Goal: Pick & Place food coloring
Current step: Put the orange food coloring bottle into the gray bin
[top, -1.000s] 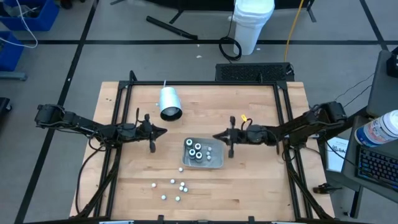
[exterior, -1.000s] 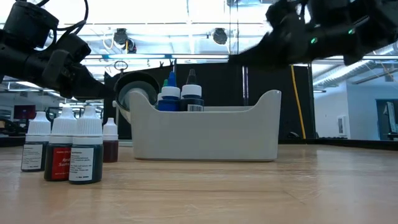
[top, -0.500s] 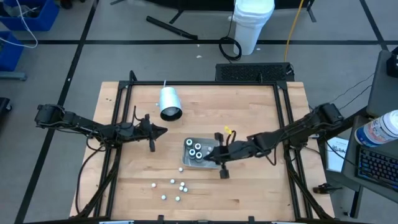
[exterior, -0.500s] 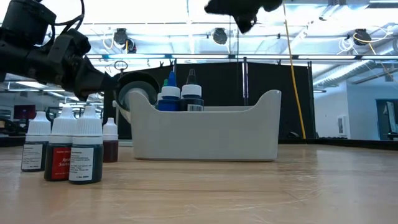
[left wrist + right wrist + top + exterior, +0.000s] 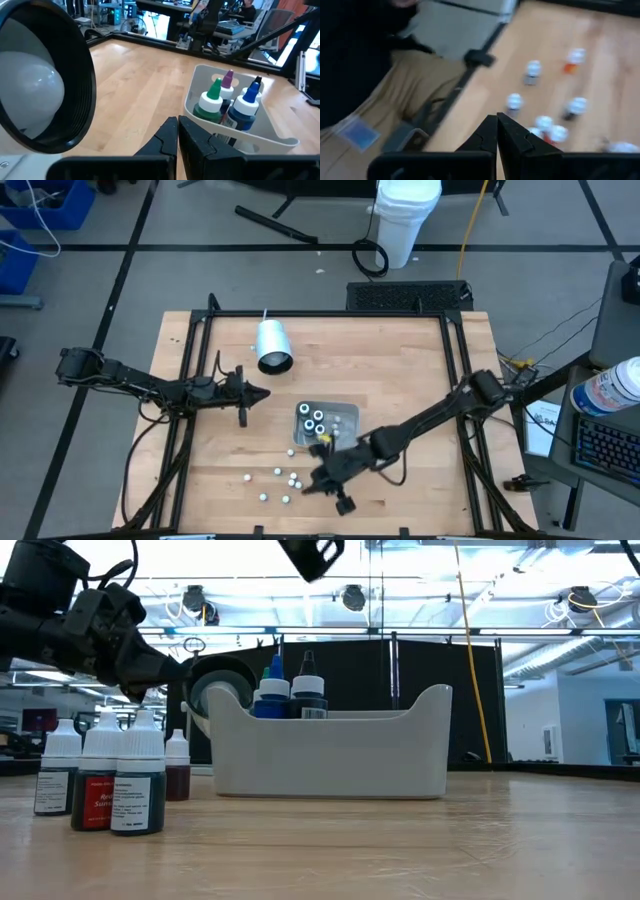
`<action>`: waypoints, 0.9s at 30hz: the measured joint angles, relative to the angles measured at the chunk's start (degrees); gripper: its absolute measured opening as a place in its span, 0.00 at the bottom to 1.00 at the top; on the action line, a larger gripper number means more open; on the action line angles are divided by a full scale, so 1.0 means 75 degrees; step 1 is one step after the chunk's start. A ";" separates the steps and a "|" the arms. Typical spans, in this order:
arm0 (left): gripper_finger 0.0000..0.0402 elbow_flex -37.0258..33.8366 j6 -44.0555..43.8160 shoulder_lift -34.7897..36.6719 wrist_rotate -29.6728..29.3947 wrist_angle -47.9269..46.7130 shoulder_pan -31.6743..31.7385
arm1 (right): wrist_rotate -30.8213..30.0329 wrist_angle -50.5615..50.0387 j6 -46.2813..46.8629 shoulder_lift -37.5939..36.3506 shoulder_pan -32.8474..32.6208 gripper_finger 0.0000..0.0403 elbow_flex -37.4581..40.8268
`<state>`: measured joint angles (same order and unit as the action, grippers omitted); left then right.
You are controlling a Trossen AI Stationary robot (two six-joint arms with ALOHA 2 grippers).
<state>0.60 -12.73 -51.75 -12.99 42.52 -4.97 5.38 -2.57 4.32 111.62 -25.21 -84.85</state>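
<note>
Several food coloring bottles [image 5: 317, 423] stand upright in the white tray [image 5: 348, 442]; in the left wrist view they show green, blue and purple tips [image 5: 235, 102]. More food coloring bottles [image 5: 280, 483] stand loose on the table near its near edge, seen close in the low view [image 5: 115, 780]. My right gripper [image 5: 308, 483] hovers shut above the table just right of these loose bottles [image 5: 540, 107]. My left gripper [image 5: 262, 392] waits shut at the left, between the white lamp head and the tray, touching nothing.
The white lamp head lies on its side at the far left, its open end toward the left gripper. Bare wood lies right of the tray. A person in a dark top and tan trousers [image 5: 380, 110] shows beyond the table's edge.
My right gripper has swung from the tray's right side toward the table's near edge and leftward, past the tray, to beside the loose bottles, tipping down from pointing nearly level. It stayed shut. My left gripper has rolled a little in place.
</note>
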 joint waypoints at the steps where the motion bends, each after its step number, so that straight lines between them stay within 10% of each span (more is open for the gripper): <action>1: 0.05 0.0000 0.0000 0.0003 0.0000 -0.0021 0.0000 | 0.0092 -0.0058 -0.0046 0.0113 -0.0040 0.00 -0.0144; 15: 0.05 0.0000 0.0074 0.0000 0.0008 -0.0103 0.0000 | -0.0941 -0.0482 0.0111 0.1476 -0.0042 0.34 -0.2052; 27: 0.05 0.0000 0.0659 0.0000 -0.0073 -0.0106 0.0000 | -0.1322 -0.0942 0.0764 0.1902 -0.0006 0.36 -0.2189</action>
<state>0.60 -7.79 -51.75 -13.54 41.73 -4.97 -4.53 -9.63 10.05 125.89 -25.26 -101.27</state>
